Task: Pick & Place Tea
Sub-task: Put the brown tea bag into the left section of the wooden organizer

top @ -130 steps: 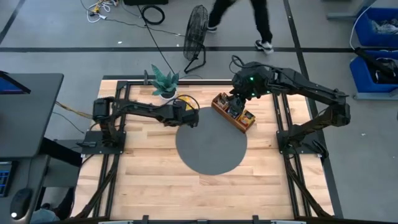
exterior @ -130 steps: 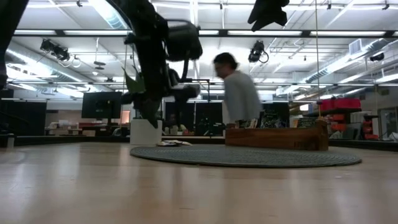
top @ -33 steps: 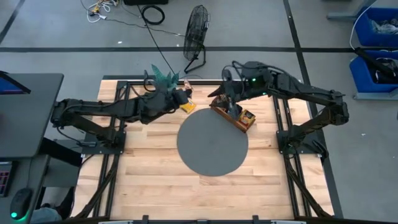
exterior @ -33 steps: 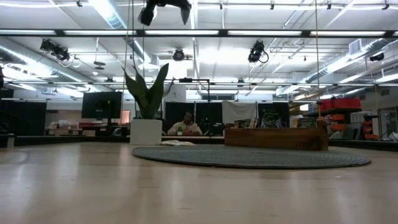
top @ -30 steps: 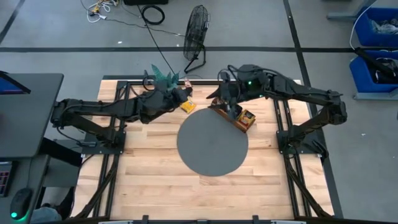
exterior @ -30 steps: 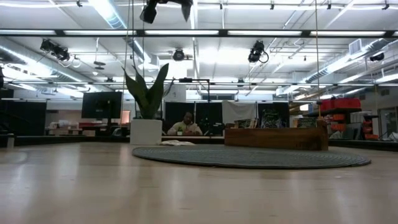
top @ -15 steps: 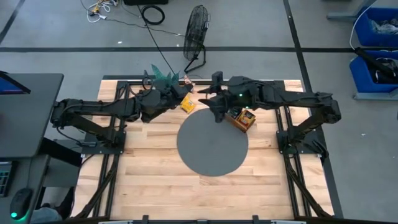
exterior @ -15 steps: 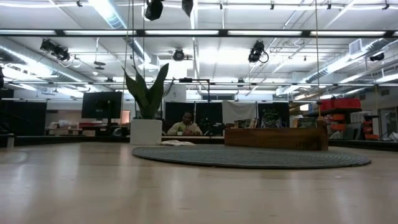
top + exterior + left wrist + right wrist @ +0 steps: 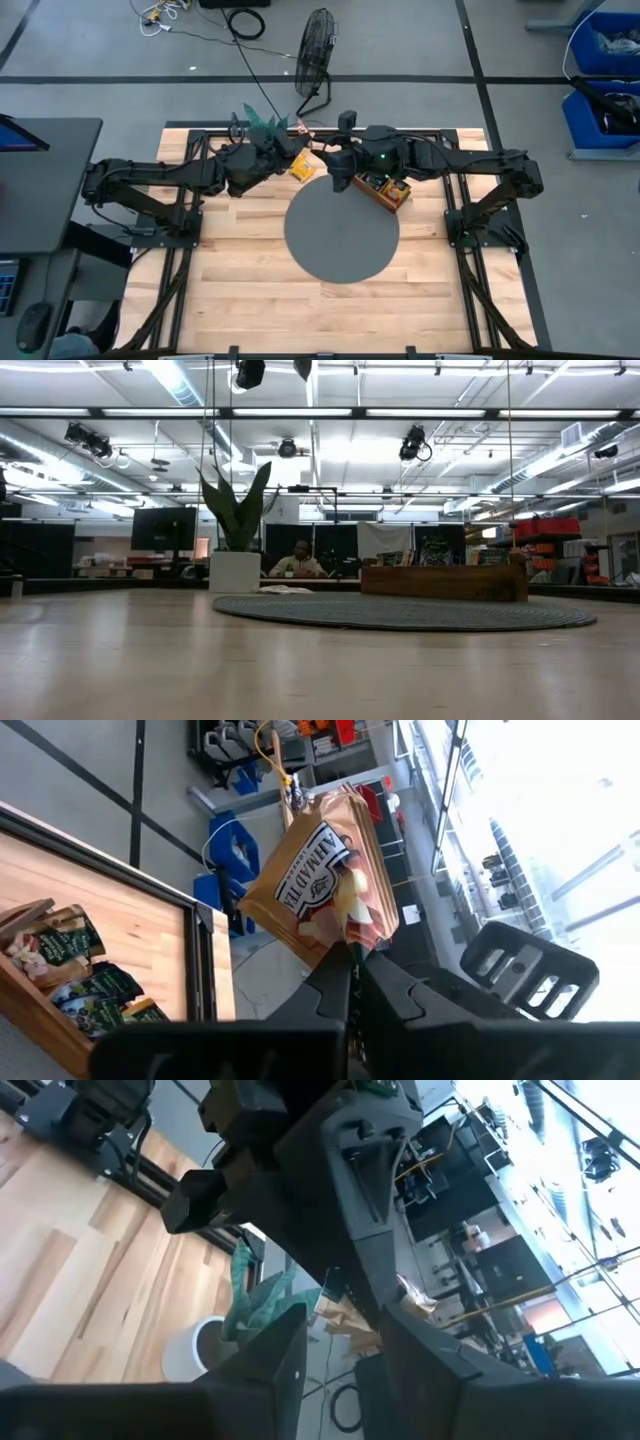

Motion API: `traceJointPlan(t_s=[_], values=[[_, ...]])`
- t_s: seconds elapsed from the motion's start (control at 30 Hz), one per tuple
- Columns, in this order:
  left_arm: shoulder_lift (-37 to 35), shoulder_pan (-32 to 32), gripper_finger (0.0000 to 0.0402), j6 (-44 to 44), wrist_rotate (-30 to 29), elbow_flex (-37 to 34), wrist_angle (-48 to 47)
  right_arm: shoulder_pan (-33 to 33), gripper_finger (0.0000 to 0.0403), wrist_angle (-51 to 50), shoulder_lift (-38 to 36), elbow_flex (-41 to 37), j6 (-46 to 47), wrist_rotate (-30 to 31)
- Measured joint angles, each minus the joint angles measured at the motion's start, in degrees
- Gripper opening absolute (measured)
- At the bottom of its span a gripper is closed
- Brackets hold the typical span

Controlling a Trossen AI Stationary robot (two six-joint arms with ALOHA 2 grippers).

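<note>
Claws meet above table's far edge, packet raised.

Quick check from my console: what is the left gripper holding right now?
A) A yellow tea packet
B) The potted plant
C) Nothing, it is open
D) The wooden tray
A: in the left wrist view the left gripper is shut on a yellow tea packet, held up in the air, while the tray sits on the table below.

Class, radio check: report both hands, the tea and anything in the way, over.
Left hand shut on yellow tea packet, held aloft. Right hand closing in on it, fingers apart. Potted plant close beside; tray behind right arm.
</note>
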Motion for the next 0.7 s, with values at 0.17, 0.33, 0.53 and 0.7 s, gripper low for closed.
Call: traceJointPlan(t_s=[0.17, 0.33, 0.53, 0.7], values=[[0.0, 0.0, 0.0007, 0.21, 0.0, -0.01, 0.59, 0.0, 0.0129, -0.08, 0.0, 0.0, 0.28, 0.0], [0.02, 0.0, 0.0013, -0.21, -0.15, -0.02, 1.33, 0.11, 0.0125, 0.0, 0.02, 0.0, 0.47, 0.0], [0.0, 0.0, 0.0007, -0.1, -0.55, 0.0, 3.09, 0.87, 0.0125, 0.85, 0.0, 0.0, 2.76, 0.12], [0.0, 0.0, 0.0012, -0.23, -0.55, -0.01, 3.12, 0.85, 0.0125, 2.69, 0.0, 0.0, 3.34, 0.11]])
